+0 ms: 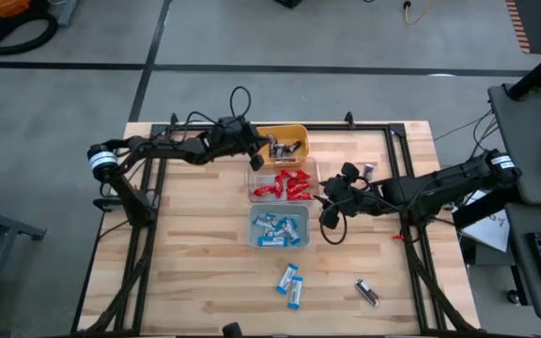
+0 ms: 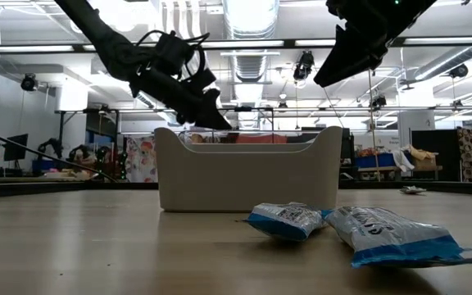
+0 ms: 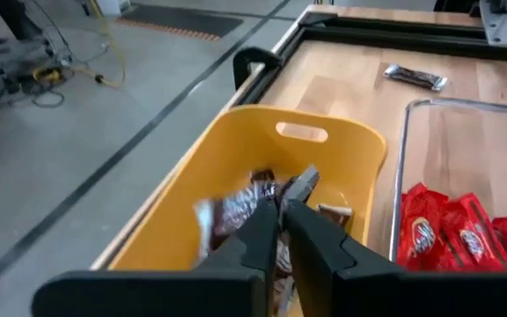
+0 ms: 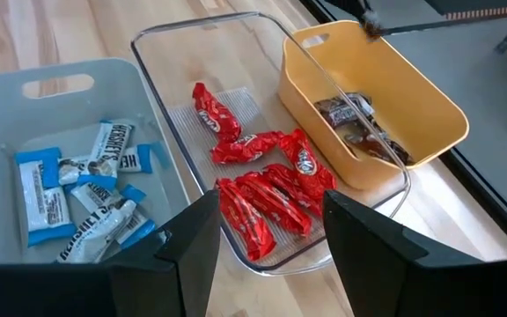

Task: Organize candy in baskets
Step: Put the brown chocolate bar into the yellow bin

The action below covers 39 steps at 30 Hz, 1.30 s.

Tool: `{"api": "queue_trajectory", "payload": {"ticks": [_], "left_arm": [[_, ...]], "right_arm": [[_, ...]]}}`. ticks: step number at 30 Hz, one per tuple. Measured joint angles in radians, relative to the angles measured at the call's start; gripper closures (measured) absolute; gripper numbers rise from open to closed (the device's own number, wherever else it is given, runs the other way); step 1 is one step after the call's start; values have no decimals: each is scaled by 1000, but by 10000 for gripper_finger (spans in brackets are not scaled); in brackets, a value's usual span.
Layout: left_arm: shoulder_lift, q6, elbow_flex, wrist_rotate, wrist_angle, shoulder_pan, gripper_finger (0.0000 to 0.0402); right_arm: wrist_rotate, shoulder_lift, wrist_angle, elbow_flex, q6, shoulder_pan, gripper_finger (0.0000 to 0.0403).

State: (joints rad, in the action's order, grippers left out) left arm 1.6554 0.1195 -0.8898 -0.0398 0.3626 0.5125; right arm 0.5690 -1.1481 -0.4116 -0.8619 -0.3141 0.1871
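Your left gripper [image 3: 282, 210] has its fingers [image 3: 258, 231] pressed together with a brown bar [image 3: 236, 211] at their tips, whether pinched or just touching I cannot tell; right below them lies the yellow bin [image 3: 236, 145] with more brown candy inside; beside that bin sits the clear bin [image 4: 179, 53] of red bars [image 4: 267, 198]; beyond it, a stray brown bar [image 3: 415, 77] lies on the table [image 3: 341, 79]. Your right gripper [image 4: 267, 233] hangs with its fingers [image 4: 192, 238] about half open and holding nothing; under and ahead of them is the clear bin; to one side stands the grey bin [image 4: 60, 75] of blue-and-white bars [image 4: 77, 198]; well behind that bin, two blue bars [image 1: 290, 284] and a dark bar [image 1: 366, 292] lie loose on the table.
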Motion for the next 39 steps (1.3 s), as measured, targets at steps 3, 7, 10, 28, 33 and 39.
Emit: {"api": "queue_trajectory", "payload": {"ticks": [3, 7, 10, 28, 33, 39], "left_arm": [[0, -1, 0, -4, -11, 0, 368], [-3, -1, 0, -4, -10, -7, 329], [-29, -6, 0, -5, -41, -8, 307], [-517, -100, 187, 94, -110, -439, 290], [-550, -104, 226, 283, -96, -586, 290], [-546, -104, 243, 344, -60, -673, 290]], "right_arm": [[0, 0, 0, 0, 0, 0, 211], [-1, 0, 0, 0, -9, 0, 211], [-6, 0, -6, 0, -26, 0, 211], [-415, 0, -283, -66, -577, 70, 211], [-454, -17, -382, -66, -726, 122, 211], [-571, -82, -477, -66, -846, 169, 211]]}}
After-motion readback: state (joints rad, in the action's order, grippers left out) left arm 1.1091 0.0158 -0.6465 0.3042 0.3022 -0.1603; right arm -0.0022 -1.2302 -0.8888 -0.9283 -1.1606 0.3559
